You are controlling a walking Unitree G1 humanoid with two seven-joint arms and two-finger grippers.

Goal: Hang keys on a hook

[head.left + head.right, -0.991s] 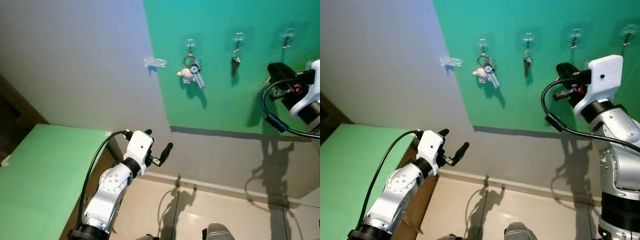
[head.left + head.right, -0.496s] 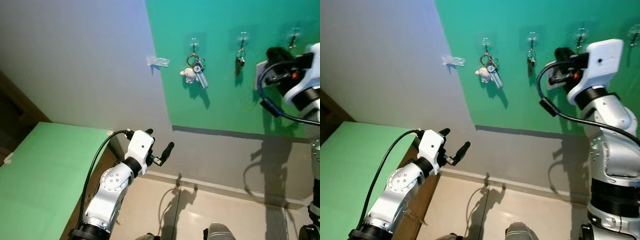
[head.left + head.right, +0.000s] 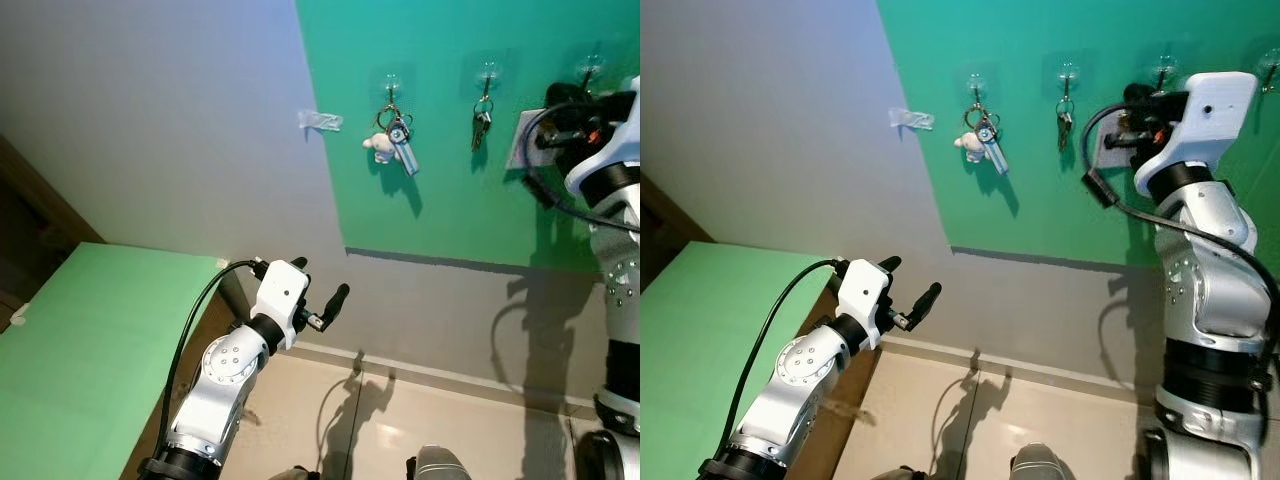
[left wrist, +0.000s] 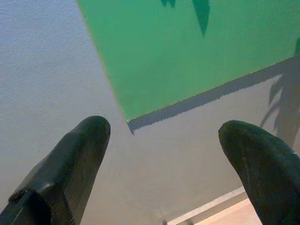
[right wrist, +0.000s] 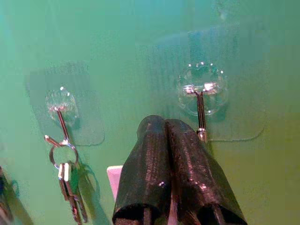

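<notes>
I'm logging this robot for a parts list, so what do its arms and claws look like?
Both arms are silver metal with rounded joints and white wrist housings. A black cable loops along each. The left claw and right claw each have two long, textured black fingers.

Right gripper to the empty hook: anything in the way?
Nothing visible. The right gripper sits beside the bare hook; the hung keys are off on the next hook.

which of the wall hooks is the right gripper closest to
The bare clear hook just beside the right gripper tips. The neighbouring hook already carries a small key set, and the one further along holds the keyring with the white plush charm.
</notes>
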